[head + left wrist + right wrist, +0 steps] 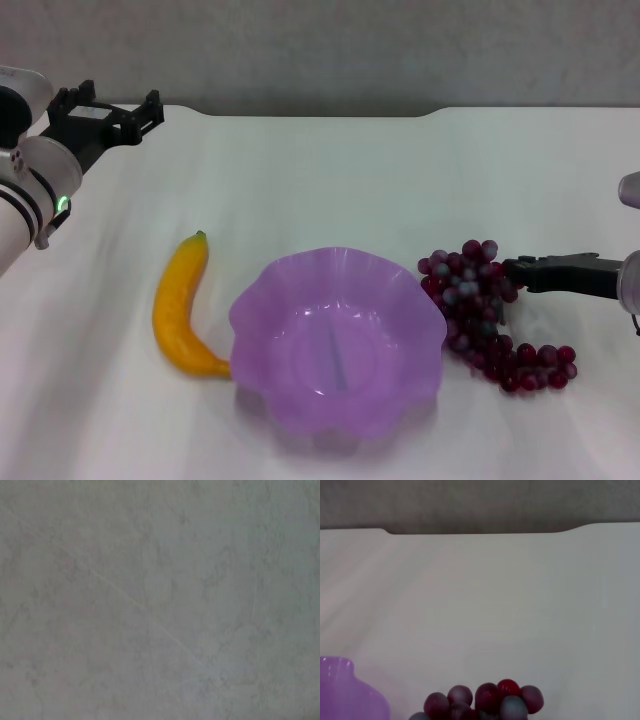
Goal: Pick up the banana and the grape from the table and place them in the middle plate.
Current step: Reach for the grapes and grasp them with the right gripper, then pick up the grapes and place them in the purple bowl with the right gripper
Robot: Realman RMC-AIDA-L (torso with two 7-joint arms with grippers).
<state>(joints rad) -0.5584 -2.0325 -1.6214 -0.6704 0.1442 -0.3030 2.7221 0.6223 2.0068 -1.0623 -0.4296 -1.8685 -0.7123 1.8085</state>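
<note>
Right gripper (512, 268) at grape (485, 315), finger state indiscernible; bunch looks floppy, best gripped across its thick upper cluster

Left arm is glossy white with dark bands around the wrist and a little green light glowing on it. The left gripper (105, 118) is a chunky black angular bracket. The right gripper (515, 268) is slim, flat black, on a pale grey-white wrist.
</note>
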